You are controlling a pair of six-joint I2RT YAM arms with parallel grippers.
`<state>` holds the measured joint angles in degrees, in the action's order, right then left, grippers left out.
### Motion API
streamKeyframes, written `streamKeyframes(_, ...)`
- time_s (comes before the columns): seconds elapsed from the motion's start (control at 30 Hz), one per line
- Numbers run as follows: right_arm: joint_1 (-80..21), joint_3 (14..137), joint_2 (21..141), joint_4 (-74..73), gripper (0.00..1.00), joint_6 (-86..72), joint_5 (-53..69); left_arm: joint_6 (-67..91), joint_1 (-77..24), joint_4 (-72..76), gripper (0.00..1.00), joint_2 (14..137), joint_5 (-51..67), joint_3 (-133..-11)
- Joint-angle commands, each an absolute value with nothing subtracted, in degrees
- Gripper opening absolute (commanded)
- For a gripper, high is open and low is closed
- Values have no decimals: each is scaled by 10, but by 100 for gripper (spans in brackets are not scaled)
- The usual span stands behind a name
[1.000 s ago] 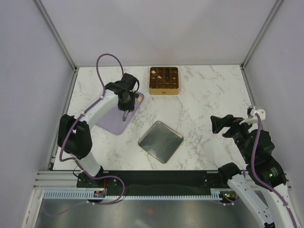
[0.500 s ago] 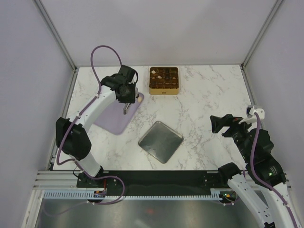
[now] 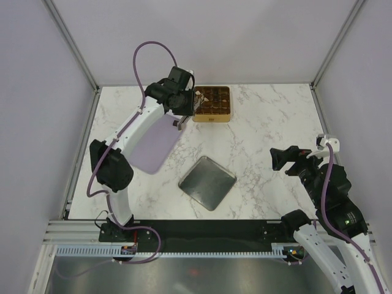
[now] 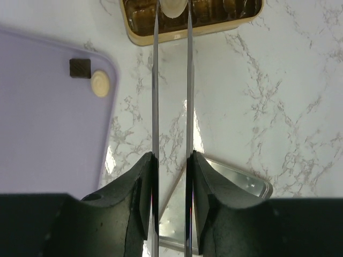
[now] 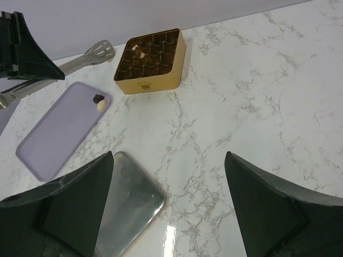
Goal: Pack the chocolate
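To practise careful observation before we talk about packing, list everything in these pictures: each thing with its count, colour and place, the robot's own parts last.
table: one, white marble with grey veins, under everything.
gold tin: one, gold, gridded, far middle of the table.
chocolates in the tin: several, mostly dark brown, exact count unclear, in its compartments.
lilac board: one, lilac, left of the tin.
dark chocolate: one, dark brown, on the board's far corner.
cream chocolate: one, cream, beside the dark one.
metal lid: one, silver-grey, near middle of the table.
held chocolate: one, cream, between the left tool's tips.
left tool: one, black and silver-grey, at the tin's left side.
right tool: one, black, open, on the right side of the table.
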<state>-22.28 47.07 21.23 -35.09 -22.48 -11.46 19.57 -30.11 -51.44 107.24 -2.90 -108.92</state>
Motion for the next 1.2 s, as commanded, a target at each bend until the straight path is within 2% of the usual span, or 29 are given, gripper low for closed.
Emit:
streamKeyframes(0.0, -225, 486, 217, -330, 93, -223, -117, 172, -307, -498, 39, 1111, -4, -1147)
streamKeyframes(0.27, -225, 484, 219, -328, 93, -222, -120, 153, -310, -487, 39, 1191, -3, -1217)
streamKeyframes(0.63, -225, 480, 221, -325, 93, -222, -121, 139, -310, -474, 40, 1242, -30, -1238)
streamKeyframes(1.17, -225, 482, 224, -326, 93, -227, -123, 133, -310, -468, 50, 1246, -44, -1244)
